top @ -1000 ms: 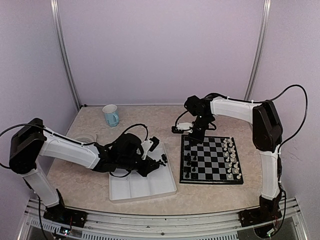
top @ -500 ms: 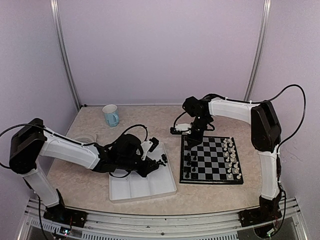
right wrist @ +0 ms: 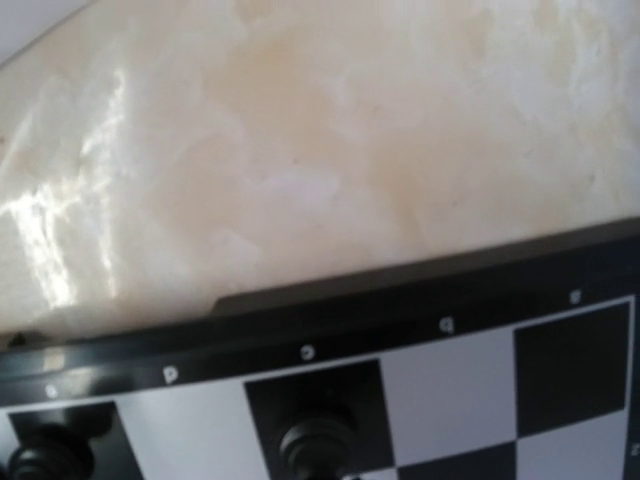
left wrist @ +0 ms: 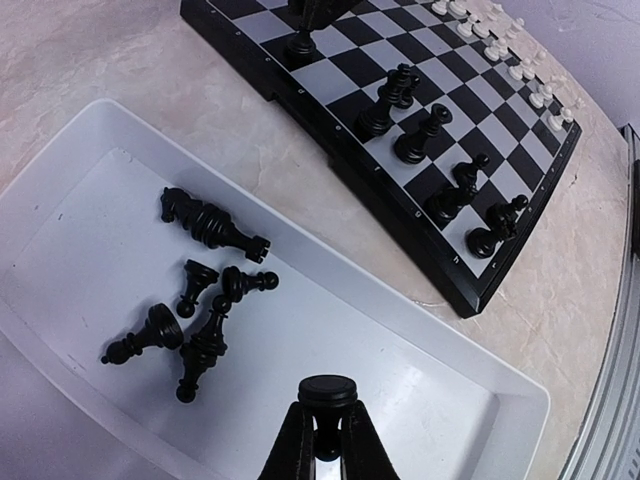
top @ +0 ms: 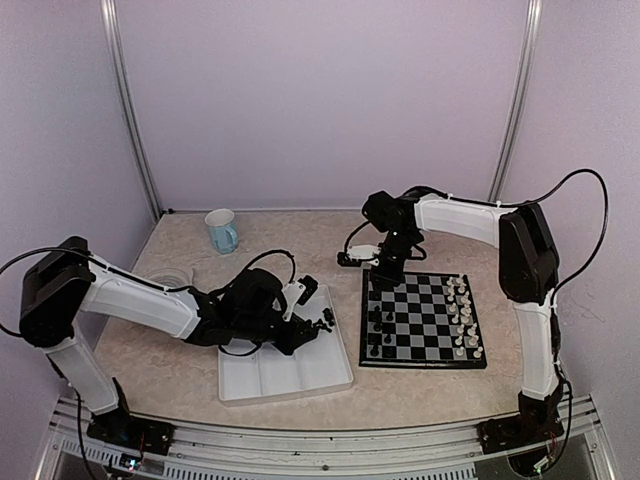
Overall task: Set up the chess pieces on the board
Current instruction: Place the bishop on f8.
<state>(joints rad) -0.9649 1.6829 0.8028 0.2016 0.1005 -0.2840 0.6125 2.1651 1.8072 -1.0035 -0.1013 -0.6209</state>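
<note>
Left gripper [left wrist: 320, 445] hovers over the white tray [left wrist: 420, 385], its 2 fingers pinched tight on 1 black chess piece [left wrist: 327, 392], while a cluster of loose black pieces [left wrist: 205, 300] lies toppled on the tray floor just beyond. The board [top: 425, 300] sits just beside the tray, with standing black pieces [left wrist: 420, 140] along its tray-side edge and white pieces [top: 462, 315] along the opposite edge. Right gripper [top: 385, 262] hangs over the board's far corner on the tray side. Its opening cannot be told, since its own camera shows only 2 edge-square pieces [right wrist: 315, 440], perhaps directly beneath it.
</note>
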